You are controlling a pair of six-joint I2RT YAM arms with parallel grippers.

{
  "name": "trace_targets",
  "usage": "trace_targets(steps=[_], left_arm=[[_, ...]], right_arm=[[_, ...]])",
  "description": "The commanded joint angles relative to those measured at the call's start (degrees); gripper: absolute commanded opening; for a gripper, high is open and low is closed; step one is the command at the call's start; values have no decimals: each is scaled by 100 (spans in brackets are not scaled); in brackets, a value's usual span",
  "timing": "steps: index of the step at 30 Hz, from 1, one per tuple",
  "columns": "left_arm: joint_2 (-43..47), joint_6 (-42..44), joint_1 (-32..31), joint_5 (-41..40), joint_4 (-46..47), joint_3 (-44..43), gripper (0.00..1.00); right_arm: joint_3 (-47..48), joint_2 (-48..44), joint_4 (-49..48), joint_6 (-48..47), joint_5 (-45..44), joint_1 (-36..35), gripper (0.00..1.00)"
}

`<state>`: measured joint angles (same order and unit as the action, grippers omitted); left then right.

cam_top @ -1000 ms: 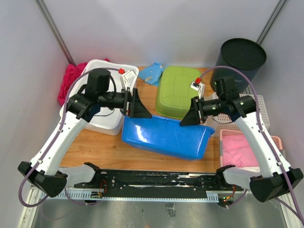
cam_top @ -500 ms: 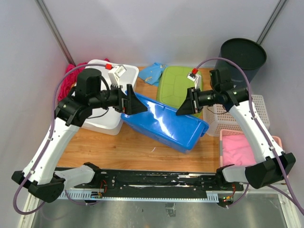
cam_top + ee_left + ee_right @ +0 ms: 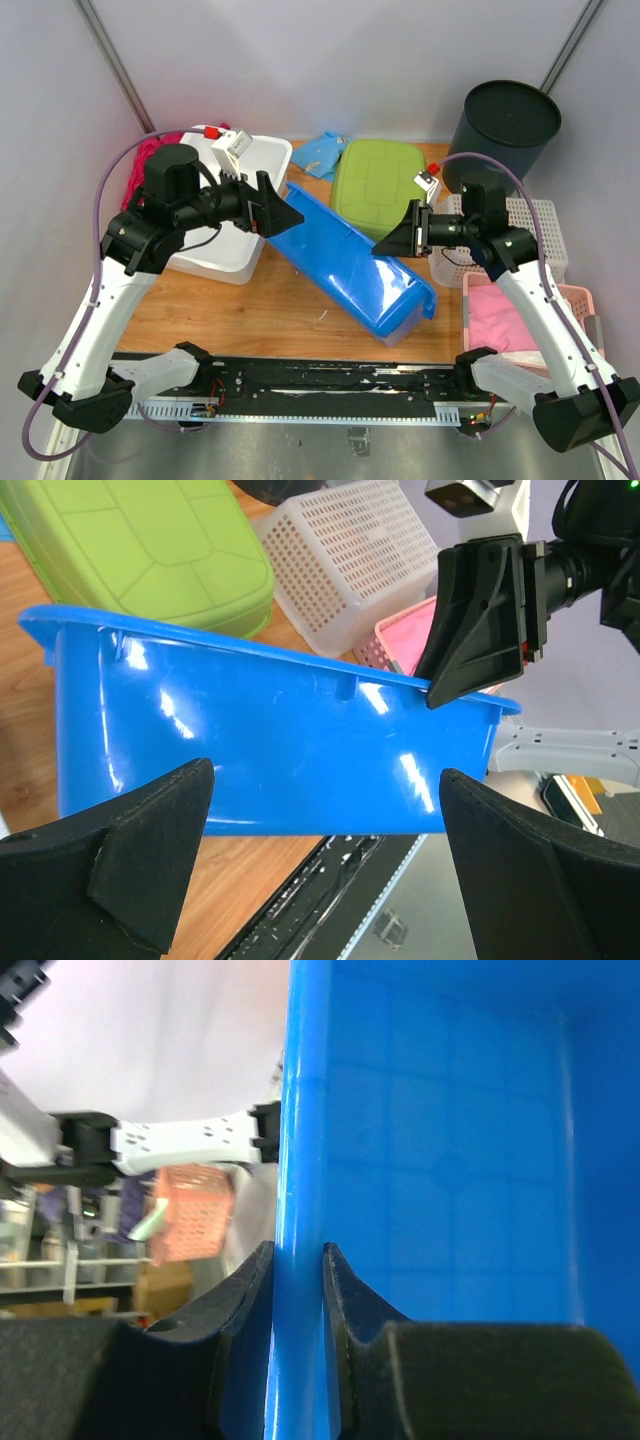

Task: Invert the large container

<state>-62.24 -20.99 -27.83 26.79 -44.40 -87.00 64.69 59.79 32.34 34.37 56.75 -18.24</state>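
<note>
The large blue container (image 3: 350, 260) is tipped on its long side on the wooden table (image 3: 230, 310), its smooth outer wall facing up and its left end raised. My right gripper (image 3: 388, 246) is shut on the container's rim; the right wrist view shows both fingers pinching the blue rim (image 3: 297, 1250), with the inside of the container (image 3: 450, 1160) to the right. My left gripper (image 3: 278, 212) is wide open at the raised left end. In the left wrist view its fingers (image 3: 130, 860) straddle the container's wall (image 3: 270, 750), and the right gripper (image 3: 432, 694) shows on the far rim.
A green upturned tub (image 3: 375, 190) sits right behind the container. A white bin (image 3: 225, 215) stands at the left, with magenta cloth (image 3: 140, 170) behind it. A black round bin (image 3: 510, 120), a white mesh basket (image 3: 540, 225) and a pink basket (image 3: 520, 315) stand at the right.
The container has stayed on its side and swung, its left end lifted and back. My left arm rose and pulled back; my right gripper rose a little with the rim.
</note>
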Motion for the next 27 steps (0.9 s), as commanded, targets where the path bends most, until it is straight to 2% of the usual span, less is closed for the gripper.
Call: trace_targets(steps=[1,9,18,21,27], left_arm=[[1,24,-12,49,224,-153,99],[-31,6,-13,168,246,-311,99],[-84,-34,-12,420,239,-322,99],[-100,-31,-12,459,239,-230,99],[-119,114,-13,776,239,-10,99]], right_arm=[[-238,-231,-1875,2237,892,40,1],[153,-167,-1619,2777,1302,49,1],[-1018,-146,-1962,3540,1089,499,1],[-1365,-75,-1908,3526,991,820,1],[-1634,201,-1284,2728,723,1471,1]])
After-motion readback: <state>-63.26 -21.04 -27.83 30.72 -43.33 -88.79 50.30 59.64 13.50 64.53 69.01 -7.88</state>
